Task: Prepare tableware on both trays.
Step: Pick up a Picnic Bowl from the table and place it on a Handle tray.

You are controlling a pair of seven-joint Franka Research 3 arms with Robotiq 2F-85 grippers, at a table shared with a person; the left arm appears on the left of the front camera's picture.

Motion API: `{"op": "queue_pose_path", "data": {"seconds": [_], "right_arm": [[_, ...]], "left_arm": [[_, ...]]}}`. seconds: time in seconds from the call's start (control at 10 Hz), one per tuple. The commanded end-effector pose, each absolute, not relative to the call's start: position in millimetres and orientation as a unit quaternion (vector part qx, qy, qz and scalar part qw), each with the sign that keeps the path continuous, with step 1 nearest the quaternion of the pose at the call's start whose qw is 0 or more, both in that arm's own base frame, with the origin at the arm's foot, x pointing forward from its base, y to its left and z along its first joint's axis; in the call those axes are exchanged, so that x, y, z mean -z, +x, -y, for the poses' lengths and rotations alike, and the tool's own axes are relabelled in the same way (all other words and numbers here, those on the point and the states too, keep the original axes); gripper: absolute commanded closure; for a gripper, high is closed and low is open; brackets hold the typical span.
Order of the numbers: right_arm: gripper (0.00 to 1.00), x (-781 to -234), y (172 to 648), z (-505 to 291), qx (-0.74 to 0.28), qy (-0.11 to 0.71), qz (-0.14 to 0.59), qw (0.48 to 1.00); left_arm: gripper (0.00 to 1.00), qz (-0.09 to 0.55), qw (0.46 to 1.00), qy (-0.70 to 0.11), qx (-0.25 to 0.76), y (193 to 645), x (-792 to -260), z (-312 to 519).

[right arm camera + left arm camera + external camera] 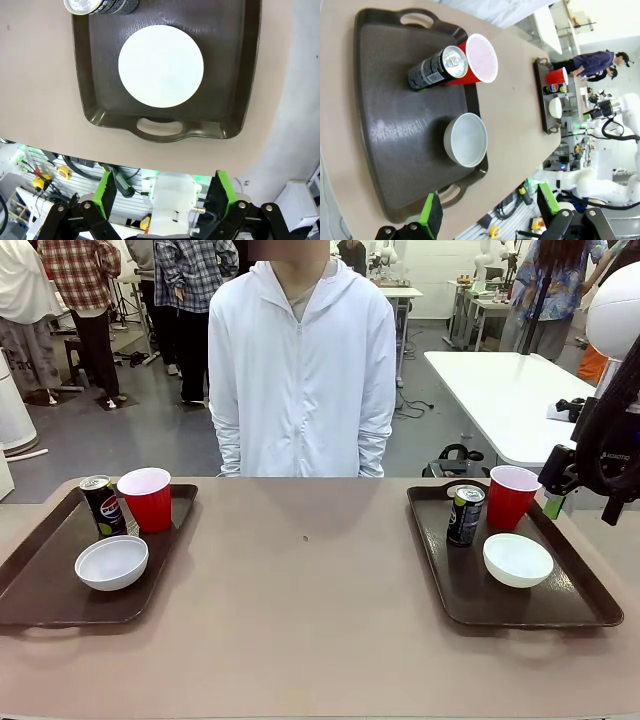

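Two dark brown trays lie on the table. The left tray [40,585] carries a dark can [103,505], a red cup [147,498] and a white bowl [112,562]. On the right tray [565,610] stand a can [465,515], a red cup [511,496] and a bowl [517,559]. My left gripper [488,207] hangs open clear of its tray [395,130], apart from the bowl [466,139], can [437,67] and cup [480,57]. My right gripper [165,187] is open and empty, high over the near handle of its tray [240,100] and the bowl [161,66].
A person in a white hooded jacket [300,370] stands at the far side of the table, hands out of sight. The right arm [612,440] hangs at the right edge. The beige table middle [305,580] is bare between the trays.
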State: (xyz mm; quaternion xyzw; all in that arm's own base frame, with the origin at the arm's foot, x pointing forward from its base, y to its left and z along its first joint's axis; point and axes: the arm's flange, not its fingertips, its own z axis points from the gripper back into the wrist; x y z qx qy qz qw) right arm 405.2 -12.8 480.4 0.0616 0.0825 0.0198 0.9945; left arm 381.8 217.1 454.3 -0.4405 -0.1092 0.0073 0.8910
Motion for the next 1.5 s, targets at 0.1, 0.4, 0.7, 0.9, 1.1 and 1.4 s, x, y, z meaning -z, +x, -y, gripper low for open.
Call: {"op": "queue_pose_path", "data": {"seconds": [0.1, 0.4, 0.7, 0.9, 1.1, 1.4], "right_arm": [[0.00, -477.9, 406.0, 10.2, -0.012, 0.051, -0.076, 0.996], [0.00, -477.9, 406.0, 10.2, -0.012, 0.051, -0.076, 0.996], [0.00, -480.5, 405.2, 12.8, -0.020, 0.062, -0.082, 0.994], [0.00, -485.3, 419.7, 78.7, 0.017, 0.312, -0.013, 0.950], [0.00, -472.6, 423.6, 131.6, 0.037, 0.431, -0.027, 0.901], [0.00, -453.2, 407.8, 199.3, -0.015, 0.529, -0.031, 0.848]], "left_arm": [[0.00, 0.110, 0.889, -0.445, -0.014, 381.6, -458.1, -216.8], [0.00, 0.110, 0.889, -0.445, -0.014, 381.6, -458.1, -216.8], [0.00, 0.110, 0.889, -0.445, -0.014, 381.6, -458.1, -216.8], [0.00, 0.110, 0.889, -0.445, -0.014, 381.6, -458.1, -216.8], [0.00, 0.110, 0.889, -0.445, -0.014, 381.6, -458.1, -216.8], [0.00, 0.110, 0.889, -0.445, -0.014, 381.6, -458.1, -216.8]]}}
